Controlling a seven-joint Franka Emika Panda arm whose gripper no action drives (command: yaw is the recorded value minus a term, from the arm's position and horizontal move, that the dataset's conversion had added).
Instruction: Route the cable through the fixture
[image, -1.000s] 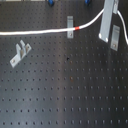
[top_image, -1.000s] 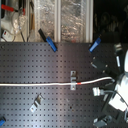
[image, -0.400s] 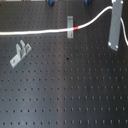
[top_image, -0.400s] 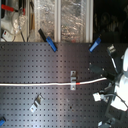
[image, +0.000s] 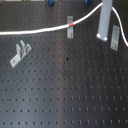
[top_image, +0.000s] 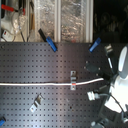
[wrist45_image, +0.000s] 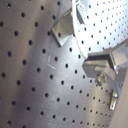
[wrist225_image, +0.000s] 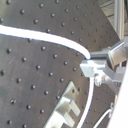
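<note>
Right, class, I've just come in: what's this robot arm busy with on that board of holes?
The arm's gripper holds a long white cable above the black perforated board. The cable's red band sits at a small metal bracket. Another bracket lies apart towards the first exterior view's left, untouched.

We saw a black perforated breadboard table (top_image: 30, 62) filling both exterior views. Behind its far edge in the second exterior view stood cluttered shelving with shiny foil-like panels (top_image: 75, 20), brightly lit.
</note>
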